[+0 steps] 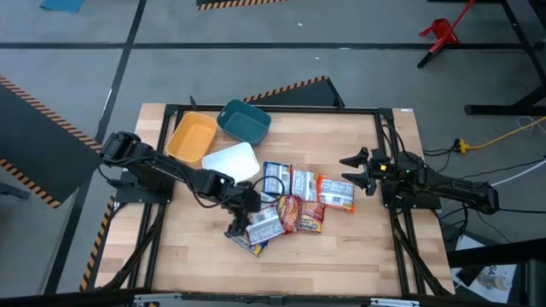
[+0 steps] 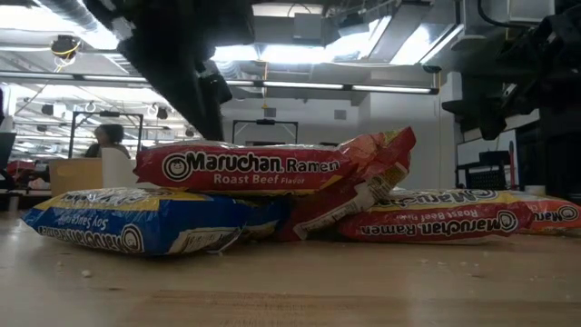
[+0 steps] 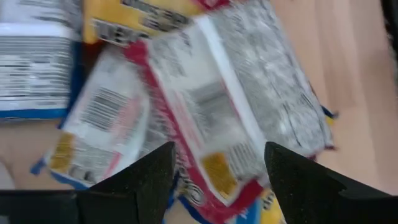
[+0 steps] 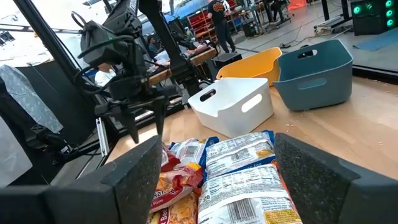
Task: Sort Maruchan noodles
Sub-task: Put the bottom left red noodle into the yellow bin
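Maruchan noodles (image 1: pixel 294 205) heaped mid wooden table (image 1: pixel 341 256), left gripper (image 1: pixel 245 207) spread above them, right gripper (image 1: pixel 357 170) spread wide alongside, three bins (image 1: pixel 232 162) behind, grey floor (image 1: pixel 77 51) around

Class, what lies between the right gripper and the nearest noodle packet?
Only bare table: the high view shows the right gripper apart from the noodle packet.

Noodle packets (image 4: pixel 239 168) are lying near the white bin (image 4: pixel 233 106), with the left gripper (image 4: pixel 144 121) hovering open beside them.
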